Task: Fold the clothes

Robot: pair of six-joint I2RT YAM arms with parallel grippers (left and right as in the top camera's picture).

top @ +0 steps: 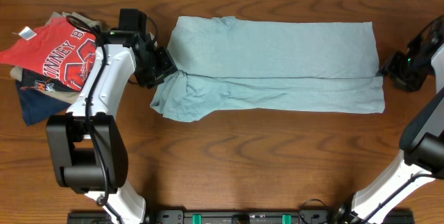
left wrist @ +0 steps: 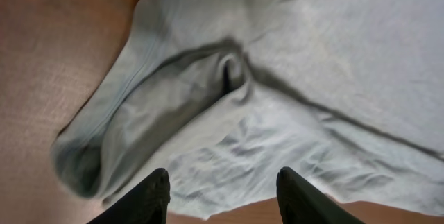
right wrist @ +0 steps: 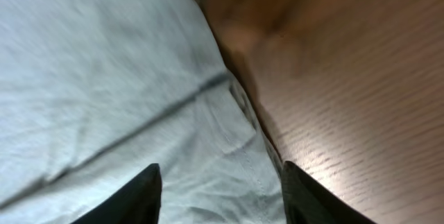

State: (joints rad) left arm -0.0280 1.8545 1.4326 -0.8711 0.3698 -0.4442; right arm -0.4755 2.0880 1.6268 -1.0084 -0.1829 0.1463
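The T-shirt lies mid-desk, folded into a long band, its left end bunched. The left pincer and right pincer stand at its ends, jaws apart, gripping nothing. A garment pile sits far left.

Overhead: my left gripper is visible at the T-shirt's left end. My right gripper is dark but visible, and the frame edge cuts its arm. Wrist views: the T-shirt is soft-focused and cropped at top and one side. My fingers are cropped below. The navy garment lies mostly under the red shirt.
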